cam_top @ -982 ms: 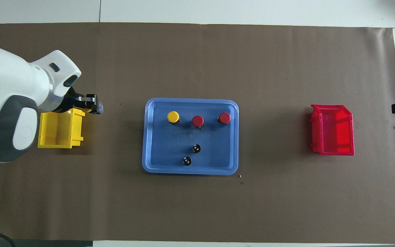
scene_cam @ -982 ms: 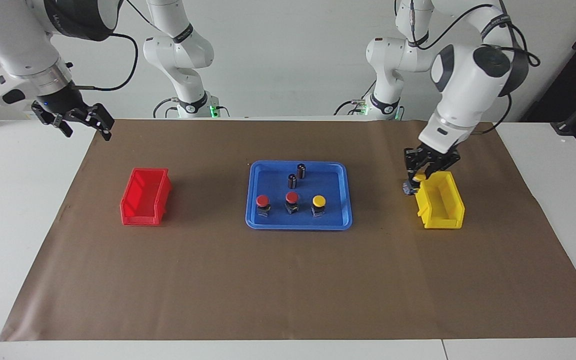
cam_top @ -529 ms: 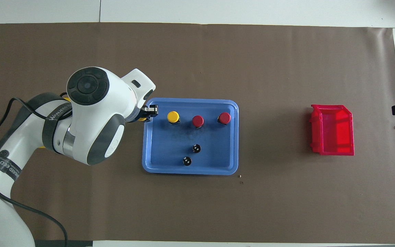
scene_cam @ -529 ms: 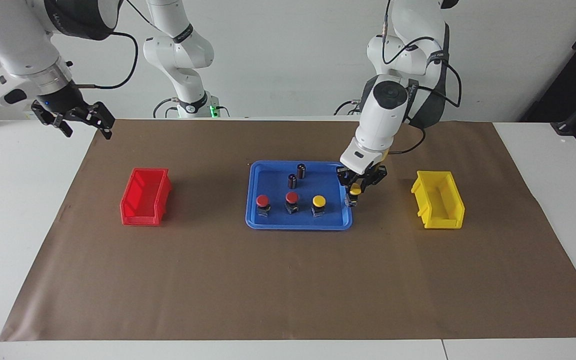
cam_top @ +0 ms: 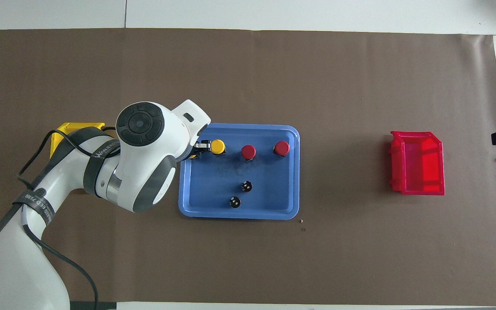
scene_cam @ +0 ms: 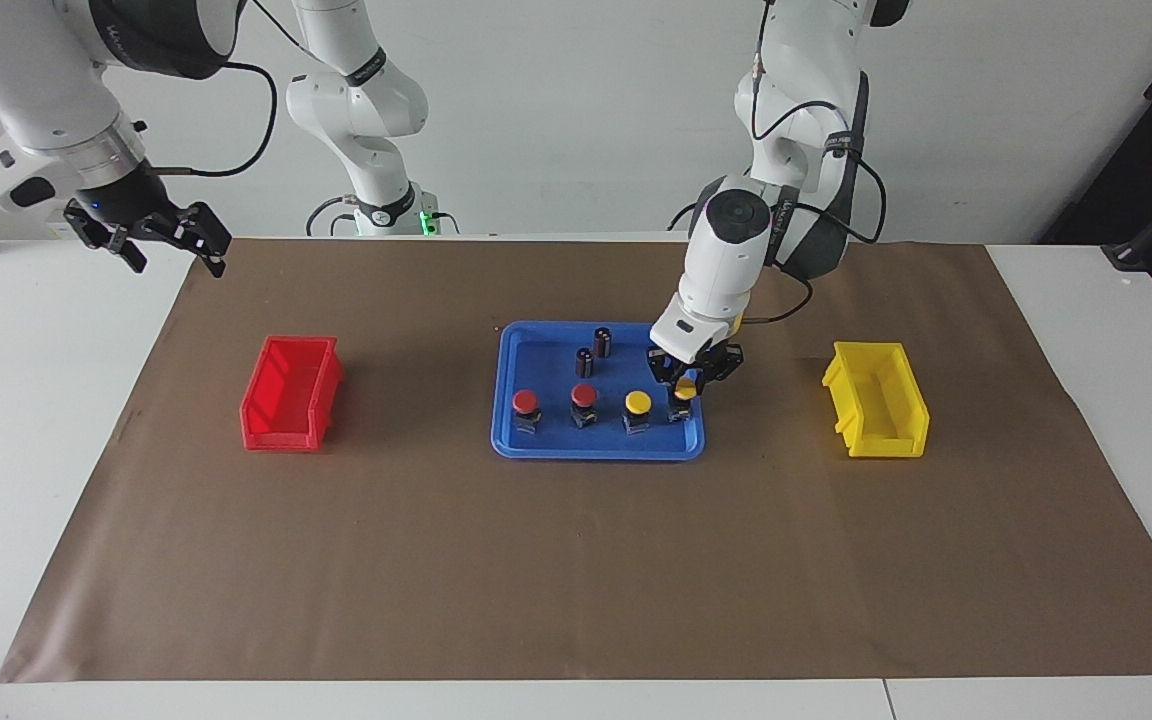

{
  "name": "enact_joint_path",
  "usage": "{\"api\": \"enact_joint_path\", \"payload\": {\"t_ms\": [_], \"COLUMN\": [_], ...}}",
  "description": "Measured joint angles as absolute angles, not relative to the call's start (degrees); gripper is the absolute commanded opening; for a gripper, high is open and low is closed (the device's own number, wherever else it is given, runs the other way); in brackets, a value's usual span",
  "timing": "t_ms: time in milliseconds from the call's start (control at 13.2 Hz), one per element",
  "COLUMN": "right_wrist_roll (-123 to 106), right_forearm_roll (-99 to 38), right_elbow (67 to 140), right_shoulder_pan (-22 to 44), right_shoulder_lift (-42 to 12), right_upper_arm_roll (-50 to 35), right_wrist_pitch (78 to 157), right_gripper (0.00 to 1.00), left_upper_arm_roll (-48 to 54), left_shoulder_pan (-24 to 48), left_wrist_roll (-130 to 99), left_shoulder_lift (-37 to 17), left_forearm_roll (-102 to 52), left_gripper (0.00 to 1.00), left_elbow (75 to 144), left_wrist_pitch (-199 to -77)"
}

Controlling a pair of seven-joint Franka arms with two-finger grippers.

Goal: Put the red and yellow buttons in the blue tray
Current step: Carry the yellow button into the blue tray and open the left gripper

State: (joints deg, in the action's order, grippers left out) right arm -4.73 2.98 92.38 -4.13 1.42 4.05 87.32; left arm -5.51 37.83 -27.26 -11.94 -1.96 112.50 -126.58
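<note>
My left claw (scene_cam: 686, 392) is clamped on the last yellow button (scene_cam: 685, 393), holding it low over the blue tray (scene_cam: 536, 447) at the corner toward my left arm's end of the table; I cannot tell whether its base is touching the tray floor. Just beside it stands the other yellow button (scene_cam: 638, 402), then the two red buttons (scene_cam: 584, 395) in a row, with two dark cylinders (scene_cam: 602, 341) nearer to me on the tray. My right claw (scene_cam: 151, 237) waits open, up over the table's edge past the red bin (scene_cam: 291, 393). The button looks light, hard and rigid, with a smooth rounded cap that would likely slip, so I judge the blocky dark base to be the safer hold. It seems top-heavy enough to tip if released crooked.
</note>
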Motion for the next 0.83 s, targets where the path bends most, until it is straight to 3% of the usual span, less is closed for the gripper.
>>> {"api": "enact_joint_path", "payload": {"t_ms": [76, 227, 453, 831], "right_wrist_roll": [-4.73, -4.73, -4.74, -4.74], "right_forearm_roll": [2.98, 2.99, 2.99, 2.99], "right_elbow": [92.38, 92.38, 92.38, 92.38], "right_shoulder_pan": [-4.13, -4.13, -4.13, -4.12], "right_shoulder_lift": [1.42, 1.42, 1.42, 1.42], "right_upper_arm_roll": [3.99, 3.95, 3.94, 3.79], "right_wrist_pitch": [87.32, 87.31, 87.27, 87.25], "right_gripper": [1.0, 1.0, 1.0, 1.0], "left_upper_arm_roll": [-5.51, -5.51, -5.52, -7.49], "left_shoulder_pan": [37.99, 38.05, 38.05, 37.71], "left_wrist_roll": [-27.3, -27.31, -27.31, -21.65], "left_shoulder_lift": [-12.38, -13.24, -13.39, -12.72], "left_forearm_roll": [-1.96, -1.96, -1.96, -1.77], "left_gripper": [0.22, 0.69, 1.0, 1.0], "left_elbow": [112.67, 112.76, 112.72, 106.19], "left_wrist_pitch": [-127.44, -128.73, -128.77, -116.6]}}
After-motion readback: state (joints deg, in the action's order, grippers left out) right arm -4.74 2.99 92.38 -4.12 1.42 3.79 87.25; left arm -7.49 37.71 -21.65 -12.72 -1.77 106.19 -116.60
